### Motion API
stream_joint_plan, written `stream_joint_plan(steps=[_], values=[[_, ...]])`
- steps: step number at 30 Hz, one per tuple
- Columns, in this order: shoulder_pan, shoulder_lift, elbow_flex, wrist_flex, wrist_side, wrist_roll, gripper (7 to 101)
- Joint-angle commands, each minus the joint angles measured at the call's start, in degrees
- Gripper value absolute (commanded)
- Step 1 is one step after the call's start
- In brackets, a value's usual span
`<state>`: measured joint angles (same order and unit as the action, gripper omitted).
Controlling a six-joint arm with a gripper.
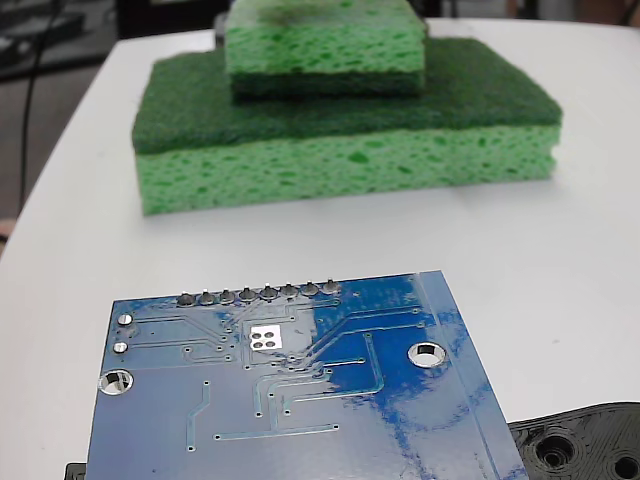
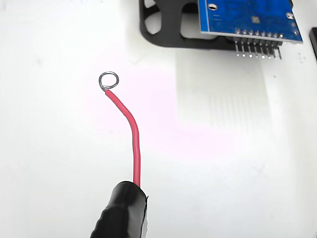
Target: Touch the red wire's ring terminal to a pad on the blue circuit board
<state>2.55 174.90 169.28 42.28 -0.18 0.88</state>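
The blue circuit board point(image 1: 300, 410) lies at the bottom of the fixed view, and its silvery square pad point(image 1: 267, 337) with four dark dots sits just below a row of grey solder blobs point(image 1: 258, 294). In the wrist view the board point(image 2: 247, 15) is at the top right, with the pad point(image 2: 255, 20) a tiny square on it. The red wire point(image 2: 132, 134) curves up out of a thick black sleeve point(image 2: 123, 210) to the ring terminal point(image 2: 108, 80). The ring hangs over bare white table, well left of and below the board. No gripper fingers show in either view.
Two green sponges are stacked at the back of the table, a large one point(image 1: 345, 150) with a smaller one point(image 1: 325, 45) on top. A black plastic plate with holes point(image 1: 585, 445) point(image 2: 163, 29) lies under the board. Header pins point(image 2: 257, 47) stick out from the board's edge.
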Motion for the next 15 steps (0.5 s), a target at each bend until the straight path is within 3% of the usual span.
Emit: stream_joint_plan(steps=[1, 5, 10, 15], values=[[0.97, 0.09, 0.35, -2.29, -2.29, -0.88, 100.3], [3.87, 0.09, 1.41, -4.39, -5.01, -2.11, 100.3], [3.69, 0.09, -1.67, 3.08, -5.36, -0.79, 100.3], [3.6, 0.09, 1.67, 2.55, -7.12, -0.44, 100.3]])
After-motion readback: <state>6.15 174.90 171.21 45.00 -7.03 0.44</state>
